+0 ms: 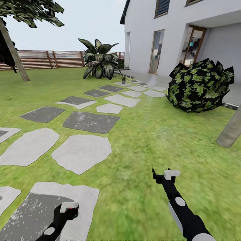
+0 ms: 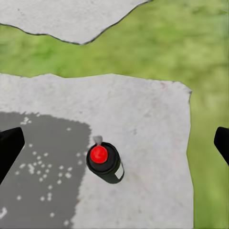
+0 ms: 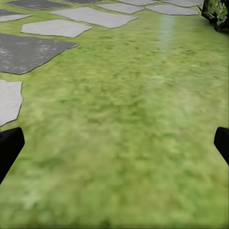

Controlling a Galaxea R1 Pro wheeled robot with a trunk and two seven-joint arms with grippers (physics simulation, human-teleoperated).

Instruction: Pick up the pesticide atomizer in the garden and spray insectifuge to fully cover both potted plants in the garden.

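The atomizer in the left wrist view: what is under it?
The atomizer stands upright on a grey stepping stone, at the edge of its darker patch. The stone directly beneath its base is covered by the bottle. Green lawn lies beyond the stone.

Under my left wrist camera the pesticide atomizer is dark with a red top and a whitish label strip, standing on a pale grey stepping stone with a darker, white-speckled patch. Ahead I see green lawn, a brown slatted fence, a white house and a black-and-green mottled bush.
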